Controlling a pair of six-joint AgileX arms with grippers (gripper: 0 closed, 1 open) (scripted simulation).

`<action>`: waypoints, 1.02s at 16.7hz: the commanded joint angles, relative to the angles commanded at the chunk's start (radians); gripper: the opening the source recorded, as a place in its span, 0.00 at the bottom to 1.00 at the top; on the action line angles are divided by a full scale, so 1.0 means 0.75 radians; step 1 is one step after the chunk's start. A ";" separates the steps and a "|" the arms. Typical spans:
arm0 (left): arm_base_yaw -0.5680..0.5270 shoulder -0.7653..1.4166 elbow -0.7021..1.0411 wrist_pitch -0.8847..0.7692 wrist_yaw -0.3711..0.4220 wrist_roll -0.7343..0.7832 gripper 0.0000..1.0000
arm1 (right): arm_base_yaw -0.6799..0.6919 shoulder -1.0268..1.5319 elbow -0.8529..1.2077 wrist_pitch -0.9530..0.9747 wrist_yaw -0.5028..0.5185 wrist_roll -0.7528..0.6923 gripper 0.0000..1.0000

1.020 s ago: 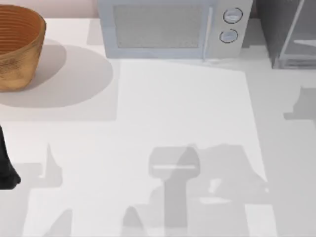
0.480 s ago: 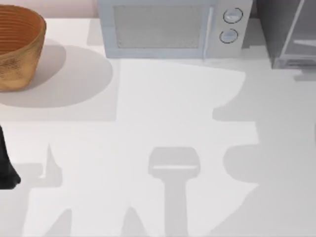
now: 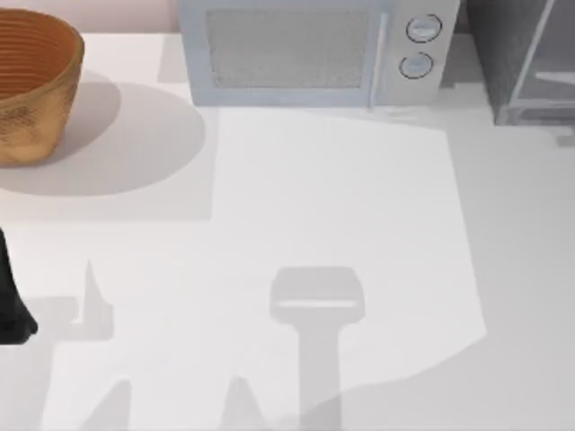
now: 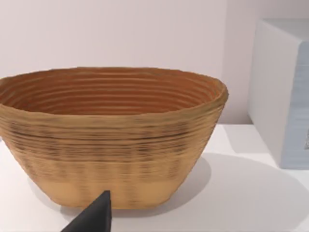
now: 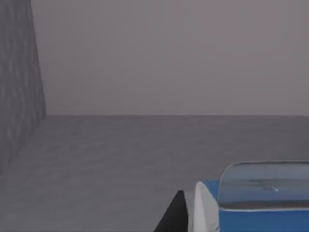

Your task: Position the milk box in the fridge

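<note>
The milk box [image 5: 260, 212], blue with a white edge, sits low in the right wrist view with a clear glossy panel over its top. One dark fingertip [image 5: 175, 215] of my right gripper presses against its side. Around it are the fridge's dark-grey inner wall [image 5: 19, 72] and floor. From above, the fridge [image 3: 530, 63] stands at the back right, its light-grey framed door panel swung outward. My left arm [image 3: 11, 305] is parked at the table's left edge, and a single dark fingertip [image 4: 91, 220] points toward the basket.
A woven basket [image 3: 31, 81] stands at the back left, close in front of the left wrist camera [image 4: 111, 135]. The pale blue-grey microwave [image 3: 305, 49] with two knobs stands at the back middle, just left of the fridge. Arm shadows lie on the white table [image 3: 341, 197].
The right arm's big shadow has slid off the table's right middle toward the near right corner. The left arm, basket and microwave have stayed put.
</note>
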 joint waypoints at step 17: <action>0.000 0.000 0.000 0.000 0.000 0.000 1.00 | 0.066 0.310 0.779 -0.439 0.070 0.005 0.00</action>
